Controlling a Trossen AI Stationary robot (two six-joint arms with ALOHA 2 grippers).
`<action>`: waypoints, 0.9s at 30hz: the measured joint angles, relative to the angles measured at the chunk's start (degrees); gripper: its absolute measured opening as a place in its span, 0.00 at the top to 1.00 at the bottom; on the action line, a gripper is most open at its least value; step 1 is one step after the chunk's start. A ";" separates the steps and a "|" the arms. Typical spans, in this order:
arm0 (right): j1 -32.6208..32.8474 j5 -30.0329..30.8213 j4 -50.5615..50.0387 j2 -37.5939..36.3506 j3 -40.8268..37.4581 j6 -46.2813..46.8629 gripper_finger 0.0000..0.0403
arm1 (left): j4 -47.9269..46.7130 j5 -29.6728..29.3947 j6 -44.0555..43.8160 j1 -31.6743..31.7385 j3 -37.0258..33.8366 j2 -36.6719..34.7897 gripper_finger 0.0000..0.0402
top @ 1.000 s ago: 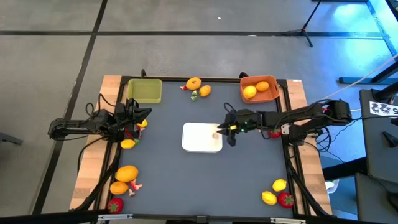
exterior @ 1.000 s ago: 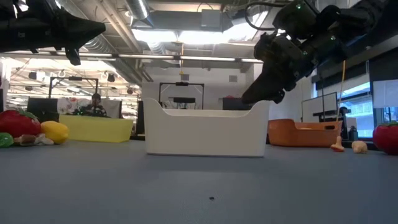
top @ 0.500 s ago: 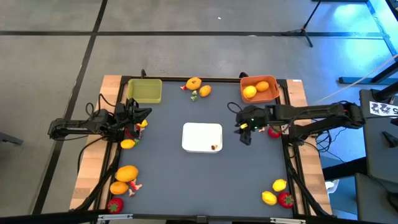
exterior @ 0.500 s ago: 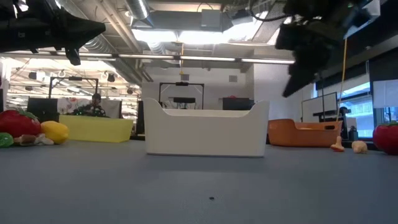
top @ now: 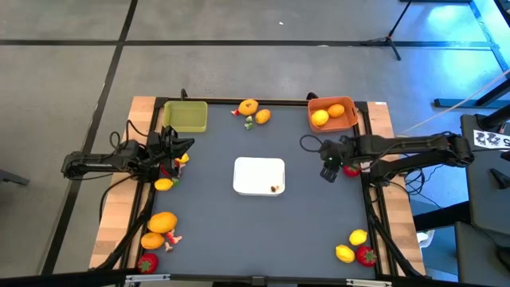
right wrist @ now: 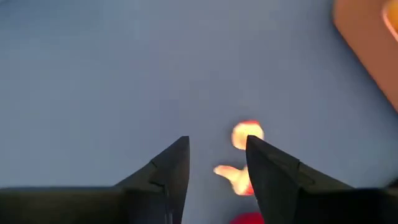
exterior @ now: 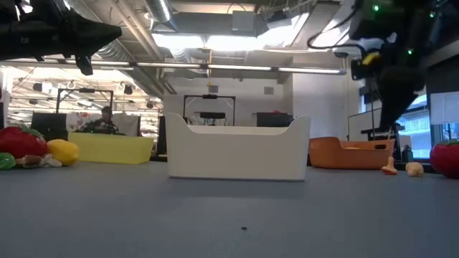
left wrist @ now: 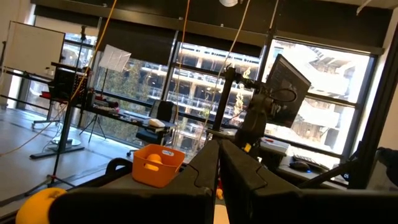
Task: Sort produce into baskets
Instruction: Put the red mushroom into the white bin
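Matt grey table, glossy plastic orange basket

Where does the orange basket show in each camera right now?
High view: orange basket at the table's far edge, toward the right arm's side.
Low view: right of centre, behind the white tray.
Left wrist view: small, left of centre.
Right wrist view: only a corner, top right.
Shared landmark in the high and low views: the white tray.
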 joint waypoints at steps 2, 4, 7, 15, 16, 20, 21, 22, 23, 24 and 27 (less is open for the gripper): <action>-0.02 1.16 -0.04 0.02 -1.40 1.91 0.61 | 0.00 0.00 0.00 0.00 0.00 0.00 0.97; -0.04 1.77 0.10 0.02 -2.85 3.69 0.61 | 0.00 0.00 0.00 0.00 0.00 0.00 0.97; -1.53 1.22 1.23 0.02 -4.76 5.92 0.61 | 0.00 0.00 0.00 0.00 0.00 0.00 0.97; -10.10 -1.82 6.15 0.91 -7.82 7.63 0.61 | 0.00 -0.01 0.02 0.00 0.00 0.00 0.97; -11.19 -2.83 6.72 1.14 -8.20 7.47 0.61 | 0.00 -0.02 0.01 0.00 0.00 0.00 0.97; -14.31 -4.93 8.83 2.47 -9.67 5.58 0.61 | 0.02 -0.02 -0.07 0.00 0.00 0.00 0.97; -14.83 -5.25 9.00 2.84 -9.93 5.14 0.61 | 0.00 -0.02 -0.06 0.00 0.00 0.00 0.97; -15.21 -5.53 9.22 3.17 -10.07 5.05 0.61 | 0.00 -0.02 -0.03 0.00 -0.02 0.00 0.97; -15.35 -5.81 9.64 3.51 -10.13 5.05 0.61 | 0.01 -0.02 -0.02 0.00 0.00 0.00 0.97; -15.44 -5.86 9.99 3.91 -10.15 5.03 0.61 | 0.02 -0.02 -0.02 0.00 -0.01 0.00 0.97; -15.42 -6.41 10.25 4.90 -10.18 5.01 0.64 | 0.04 -0.02 -0.10 0.00 -0.02 0.00 0.97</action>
